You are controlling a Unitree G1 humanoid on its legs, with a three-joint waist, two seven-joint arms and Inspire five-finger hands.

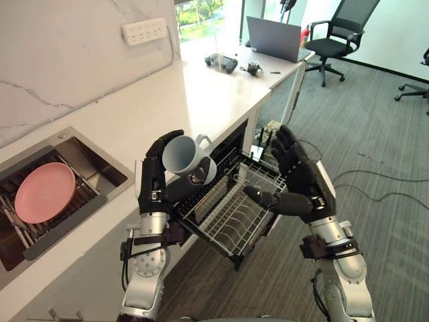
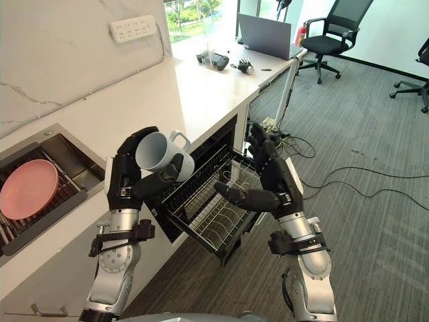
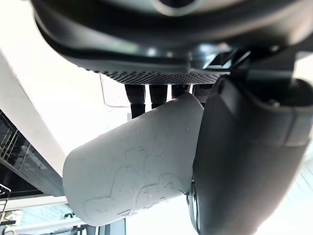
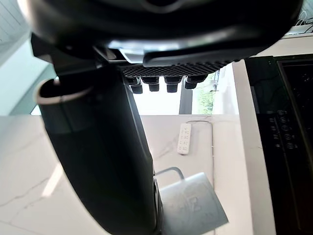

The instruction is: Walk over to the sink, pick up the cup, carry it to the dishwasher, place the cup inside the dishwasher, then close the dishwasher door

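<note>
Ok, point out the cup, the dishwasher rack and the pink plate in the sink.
cup point(image 3: 132, 176): left wrist view, on its pale side wall.
dishwasher rack point(image 1: 231, 218): left eye view, on its bare wire floor.
pink plate point(image 1: 45, 192): left eye view, middle of its face.

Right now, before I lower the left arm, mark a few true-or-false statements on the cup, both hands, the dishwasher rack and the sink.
1. The left hand is shut on the cup. True.
2. The cup sits in the dishwasher rack. False: it is held tilted in the air above the rack.
3. The right hand is open and holds nothing. True.
4. The dishwasher rack is pushed in. False: it is pulled out below the counter.
5. The pink plate lies on the counter. False: it lies in the sink.
</note>
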